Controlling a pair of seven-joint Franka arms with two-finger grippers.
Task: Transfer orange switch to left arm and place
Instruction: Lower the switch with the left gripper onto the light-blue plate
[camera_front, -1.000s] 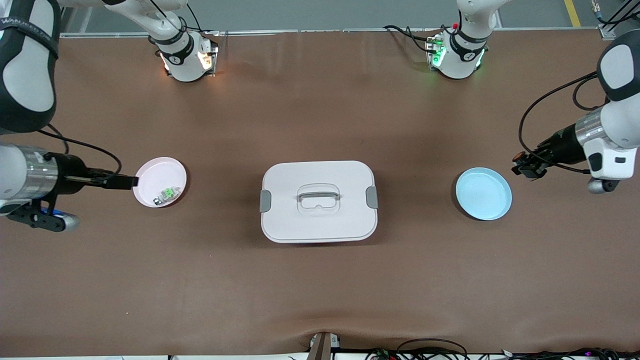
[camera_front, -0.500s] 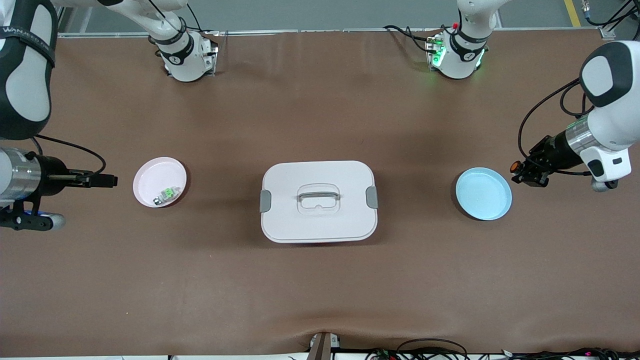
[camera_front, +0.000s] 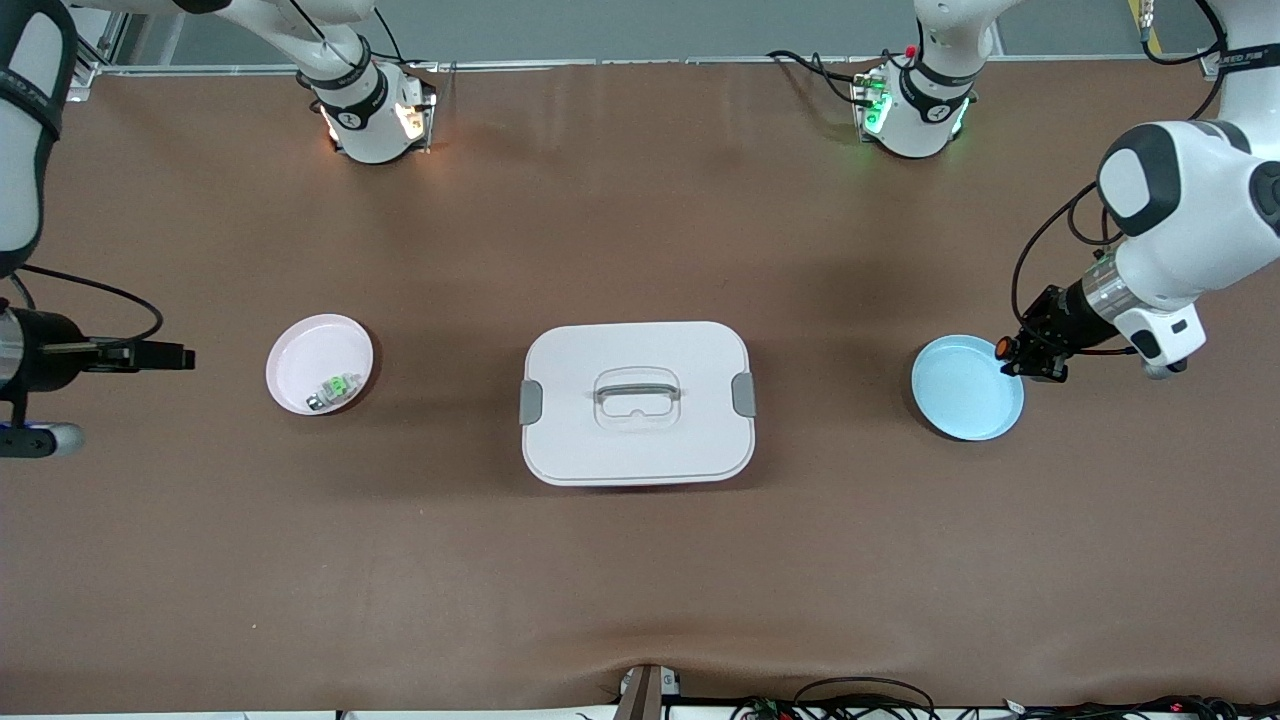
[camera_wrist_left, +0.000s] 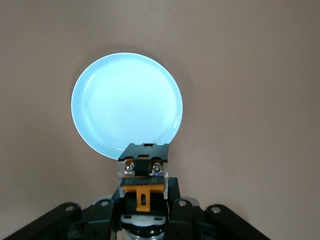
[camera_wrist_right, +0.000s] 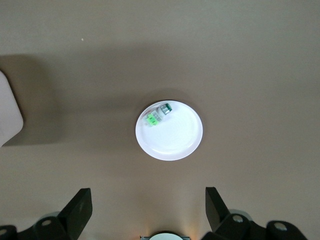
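Note:
The orange switch (camera_front: 1003, 347), a tiny black part with an orange piece, is clamped in my left gripper (camera_front: 1020, 355) above the edge of the blue plate (camera_front: 960, 395) at the left arm's end of the table. In the left wrist view the switch (camera_wrist_left: 144, 172) sticks out between the shut fingers of the left gripper (camera_wrist_left: 144, 189), over the rim of the blue plate (camera_wrist_left: 127, 105). My right gripper (camera_front: 165, 355) hangs open and empty over bare table at the right arm's end. The white box (camera_front: 637, 440) stands in the middle, between the two plates.
A pink plate (camera_front: 310, 352) holds a green-and-silver switch (camera_front: 335, 390). In the right wrist view this pink plate (camera_wrist_right: 175, 140) and the green-and-silver switch (camera_wrist_right: 157, 117) show ahead of the right gripper (camera_wrist_right: 148, 207), and a corner of the box (camera_wrist_right: 7, 115) shows at the edge.
The left arm has swung the switch in over the blue plate's rim. The right gripper has drawn back from the pink plate toward its end of the table.

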